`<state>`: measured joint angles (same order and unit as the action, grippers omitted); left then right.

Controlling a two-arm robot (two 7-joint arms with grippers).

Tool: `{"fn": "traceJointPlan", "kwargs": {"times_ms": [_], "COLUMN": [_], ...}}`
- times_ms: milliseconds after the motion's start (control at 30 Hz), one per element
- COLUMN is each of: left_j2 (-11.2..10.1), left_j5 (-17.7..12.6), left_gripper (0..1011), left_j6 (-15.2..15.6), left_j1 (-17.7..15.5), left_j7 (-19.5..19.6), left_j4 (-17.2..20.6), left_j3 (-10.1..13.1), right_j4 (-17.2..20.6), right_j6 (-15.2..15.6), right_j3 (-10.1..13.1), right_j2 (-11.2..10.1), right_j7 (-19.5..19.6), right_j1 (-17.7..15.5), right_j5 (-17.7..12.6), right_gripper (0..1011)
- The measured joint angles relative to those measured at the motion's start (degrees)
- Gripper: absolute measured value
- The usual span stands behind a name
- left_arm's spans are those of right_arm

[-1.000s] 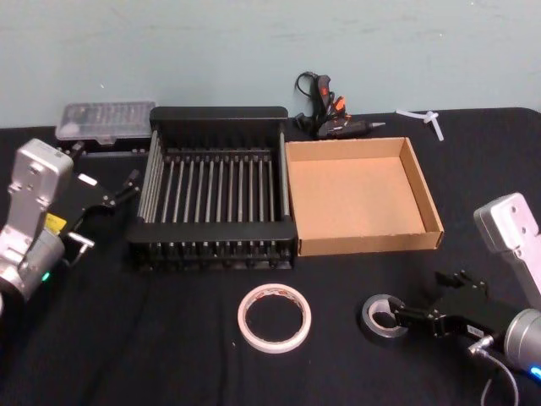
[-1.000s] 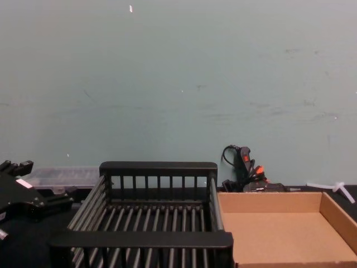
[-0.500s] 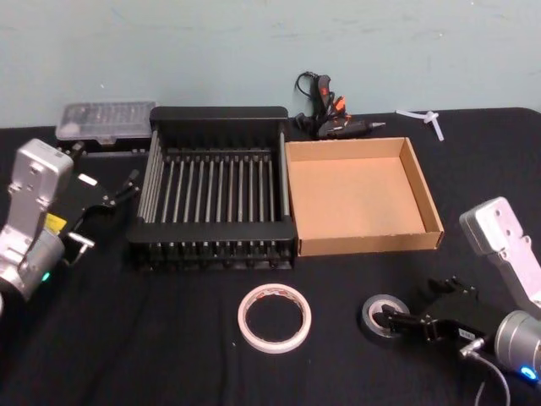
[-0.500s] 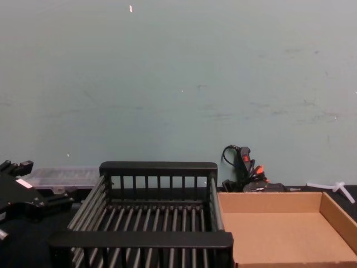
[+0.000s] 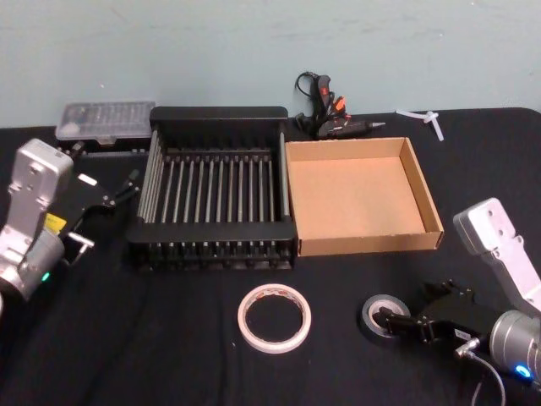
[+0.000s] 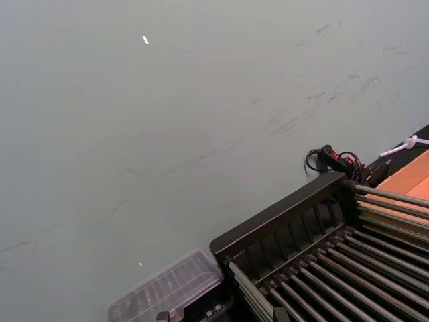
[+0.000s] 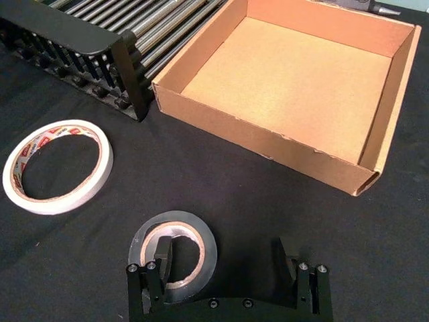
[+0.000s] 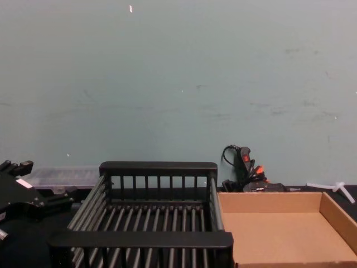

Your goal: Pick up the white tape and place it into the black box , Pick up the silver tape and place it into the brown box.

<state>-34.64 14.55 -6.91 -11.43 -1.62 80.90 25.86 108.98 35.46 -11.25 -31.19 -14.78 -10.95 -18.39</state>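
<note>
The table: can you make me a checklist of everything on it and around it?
Surface: black cloth table.
Job's things: white tape and silver tape lie flat on the cloth; black box and brown box hold nothing.
Clutter: glue gun, clear plastic case, white plastic piece along the back.
Grippers: right gripper open, one finger inside the silver tape's core; left gripper open, left of the black box.
Cables: grey cable at the right arm.
Surroundings: plain green wall.

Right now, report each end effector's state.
Left end effector: open, holding nothing, parked beside the black box.
Right end effector: open, one finger inside the silver tape.
</note>
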Motion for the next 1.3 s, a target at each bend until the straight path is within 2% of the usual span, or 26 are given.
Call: {"fn": "traceJointPlan", "kwargs": {"times_ms": [567, 1100, 1300], "left_j2": [0.0, 0.0, 0.0], "left_j5": [0.0, 0.0, 0.0], "left_gripper": [1001, 1001, 1001], "left_j6": [0.0, 0.0, 0.0], "left_j1": [0.0, 0.0, 0.0], "left_j7": [0.0, 0.0, 0.0], "left_j4": [0.0, 0.0, 0.0], "left_j3": [0.0, 0.0, 0.0], "right_j4": [-1.18, -1.29, -1.25], "right_j6": [0.23, -0.17, -0.16], "right_j3": [0.25, 0.09, 0.12], "right_j2": [1.55, 1.46, 1.46], "right_j7": [-0.81, -1.08, -1.02], "right_j1": [0.74, 0.87, 0.85], "right_j5": [1.66, 2.14, 2.04], "right_gripper": [1002, 1002, 903]}}
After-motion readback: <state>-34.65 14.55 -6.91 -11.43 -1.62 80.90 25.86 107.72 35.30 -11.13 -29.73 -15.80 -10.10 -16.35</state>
